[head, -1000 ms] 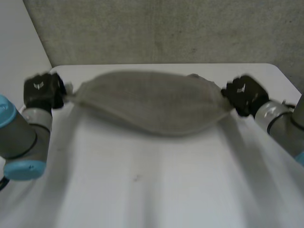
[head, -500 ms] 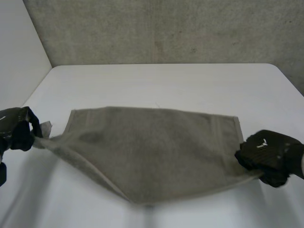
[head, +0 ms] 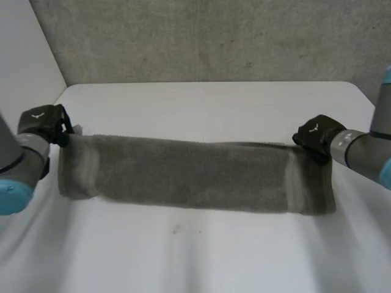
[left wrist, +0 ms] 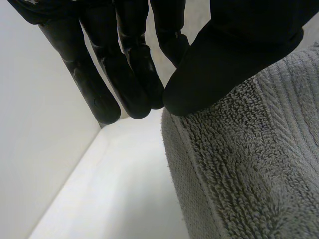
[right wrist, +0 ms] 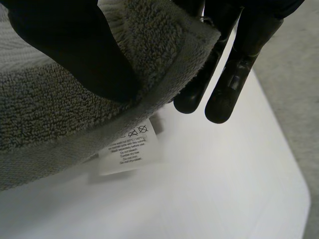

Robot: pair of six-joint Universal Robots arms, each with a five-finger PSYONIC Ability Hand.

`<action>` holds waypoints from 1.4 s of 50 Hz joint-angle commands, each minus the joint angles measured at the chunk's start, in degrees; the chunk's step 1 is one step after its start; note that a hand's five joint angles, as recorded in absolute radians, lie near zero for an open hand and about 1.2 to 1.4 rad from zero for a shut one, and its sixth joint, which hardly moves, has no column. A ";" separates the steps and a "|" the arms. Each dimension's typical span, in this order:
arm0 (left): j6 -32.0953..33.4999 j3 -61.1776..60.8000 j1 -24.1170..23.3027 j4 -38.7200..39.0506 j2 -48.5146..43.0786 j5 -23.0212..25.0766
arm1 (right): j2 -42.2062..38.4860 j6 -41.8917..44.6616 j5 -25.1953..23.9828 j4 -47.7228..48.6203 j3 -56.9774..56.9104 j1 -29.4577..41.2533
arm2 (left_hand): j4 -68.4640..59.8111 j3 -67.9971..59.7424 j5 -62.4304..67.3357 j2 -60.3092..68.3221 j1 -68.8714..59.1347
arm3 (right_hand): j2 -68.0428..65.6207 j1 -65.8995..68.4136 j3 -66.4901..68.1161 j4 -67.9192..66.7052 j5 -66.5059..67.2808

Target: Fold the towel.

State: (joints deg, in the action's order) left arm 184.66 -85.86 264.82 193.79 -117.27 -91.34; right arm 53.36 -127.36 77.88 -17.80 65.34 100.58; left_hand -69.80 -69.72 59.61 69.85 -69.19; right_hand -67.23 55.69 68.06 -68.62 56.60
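Cloth spans the middle of the head view: a long grey-olive terry towel (head: 195, 177), folded into a narrow band, hangs from the two hands over the white surface (head: 201, 256), running from one side to the other. A paler woven stripe crosses the band near each end. The black left hand (head: 41, 122) sits at the far corner of the towel's left end, at the end of its grey arm (head: 24, 155). The black right hand (head: 314, 137) sits at the far corner of the right end, ahead of its own grey arm (head: 360, 152). Both hands are raised off the surface, holding up the cloth. A rough grey wall (head: 214, 36) rises behind the surface.

From the left wrist, the left hand (left wrist: 224, 50) has its thumb pressed down on the corner of the towel (left wrist: 249, 164). Its straight fingers (left wrist: 124, 74) reach out beside that corner, and the fingertip nearest the thumb meets it there, so the corner is nipped between thumb and fingers. The looped pile and the ribbed edge of the cloth lie under the palm, held up off the surface (left wrist: 124, 189).

From the right wrist, the right hand (right wrist: 65, 50) pinches its corner as well. The thumb lies on top of the towel (right wrist: 50, 119), and the straight fingers (right wrist: 234, 74) come out from under the hemmed edge. A small white care label (right wrist: 129, 149) hangs from the towel's underside just below that corner.
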 commanded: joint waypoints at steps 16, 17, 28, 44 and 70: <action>7.55 9.31 -4.75 7.13 -14.13 -2.61 | -13.20 -0.69 6.31 20.68 -9.44 3.22 | 59.80 59.72 -59.61 -59.85 59.19 | 57.23 -45.69 -58.06 58.62 -56.60; 7.47 9.13 -5.01 7.13 -13.78 -2.27 | -12.15 -1.13 7.37 22.26 -9.44 3.31 | 59.43 59.35 -59.24 -59.48 58.82 | 57.23 -45.69 -58.06 58.62 -56.60; 6.94 5.19 -4.58 6.96 -5.00 -2.53 | 4.10 -14.83 9.40 26.50 -0.40 2.61 | 59.42 59.34 -59.23 -59.47 58.81 | 57.23 -45.69 -58.06 58.62 -56.60; 6.85 -9.14 -3.17 6.34 7.49 -1.74 | 19.84 -21.69 2.03 14.90 23.76 0.25 | 59.76 59.68 -59.57 -59.81 59.15 | 56.51 -44.97 -57.34 57.90 -55.88; 1.05 -16.01 -3.26 6.87 9.78 -1.74 | 13.26 -21.88 -11.08 29.40 39.43 -10.58 | 59.80 59.72 -59.61 -59.85 59.19 | 29.22 -17.68 -30.06 30.61 -28.59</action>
State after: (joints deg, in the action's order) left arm 185.81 -101.16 261.50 200.42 -107.47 -93.02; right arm 69.85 -150.31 66.42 10.58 105.62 90.14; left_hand -9.69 -9.83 1.70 9.49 -10.28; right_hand -27.62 23.87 28.19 -28.13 17.18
